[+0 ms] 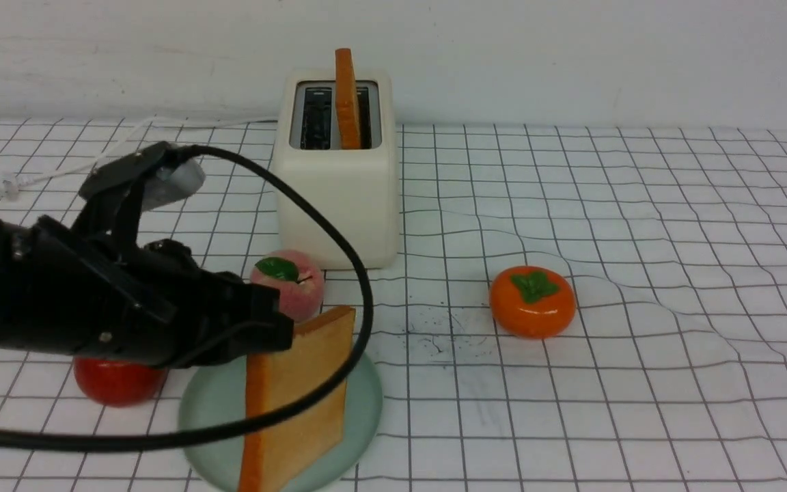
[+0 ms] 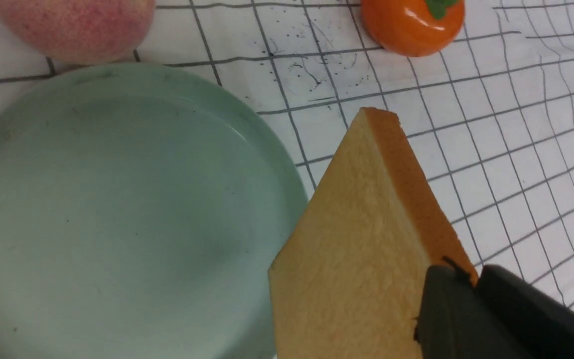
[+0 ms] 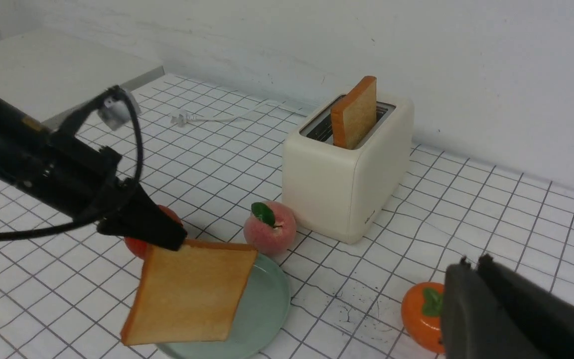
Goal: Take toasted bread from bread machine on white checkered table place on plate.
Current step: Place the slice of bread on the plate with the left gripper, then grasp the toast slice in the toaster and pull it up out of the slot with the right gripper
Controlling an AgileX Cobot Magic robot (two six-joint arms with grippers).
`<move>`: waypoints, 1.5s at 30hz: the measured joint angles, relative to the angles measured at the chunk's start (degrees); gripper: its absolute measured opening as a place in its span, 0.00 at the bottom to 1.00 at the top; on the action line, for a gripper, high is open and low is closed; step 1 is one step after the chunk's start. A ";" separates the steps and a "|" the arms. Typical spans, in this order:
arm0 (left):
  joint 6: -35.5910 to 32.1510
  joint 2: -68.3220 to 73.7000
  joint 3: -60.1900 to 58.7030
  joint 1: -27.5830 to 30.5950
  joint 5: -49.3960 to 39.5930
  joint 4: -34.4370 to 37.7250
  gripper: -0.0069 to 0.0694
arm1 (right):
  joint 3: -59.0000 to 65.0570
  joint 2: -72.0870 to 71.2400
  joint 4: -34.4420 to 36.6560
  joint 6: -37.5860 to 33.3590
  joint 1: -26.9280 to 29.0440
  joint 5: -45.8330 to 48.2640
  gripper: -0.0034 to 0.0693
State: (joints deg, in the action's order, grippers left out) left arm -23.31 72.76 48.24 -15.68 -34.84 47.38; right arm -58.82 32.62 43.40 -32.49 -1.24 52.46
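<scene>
Toast (image 1: 298, 403) in left jaws over plate (image 1: 212, 410); second slice (image 1: 347, 102) (upright) in bread machine (image 1: 339, 198); right jaws closed.

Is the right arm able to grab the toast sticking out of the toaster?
Probably yes. The toast stands high out of the bread machine with nothing over it, and the right gripper holds nothing, though its jaws look shut.

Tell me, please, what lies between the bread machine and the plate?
A pink fruit with a green leaf sits between the bread machine and the plate, near the plate's far rim; the front and right wrist views both show it.
</scene>
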 joint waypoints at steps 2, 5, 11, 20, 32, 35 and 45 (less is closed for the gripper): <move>-1.93 2.17 -0.12 0.00 1.07 2.16 0.13 | 0.00 0.00 0.43 0.00 0.00 0.35 0.08; -4.05 4.78 -0.16 0.00 2.95 4.68 0.13 | 0.00 0.00 0.91 0.00 0.00 0.95 0.08; -4.89 7.02 -0.16 0.00 6.22 3.66 0.13 | 0.00 0.00 0.98 0.00 0.00 1.41 0.08; -5.11 7.38 -0.16 0.00 9.03 0.04 0.37 | 0.00 0.00 1.66 0.00 0.00 2.09 0.08; -5.17 7.92 -0.03 0.00 10.75 -5.07 0.80 | 2.57 0.00 2.94 0.00 0.00 2.56 0.08; -5.43 6.16 0.47 0.00 12.37 -5.25 0.81 | 2.59 0.00 2.94 0.00 0.00 2.56 0.08; -8.90 -7.37 1.45 0.00 17.14 -5.51 0.45 | 2.40 2.75 1.95 5.96 0.00 3.52 0.08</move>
State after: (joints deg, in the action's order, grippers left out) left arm -32.21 65.39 49.70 -15.68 -17.70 41.87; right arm -56.42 35.38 45.35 -26.54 -1.24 55.98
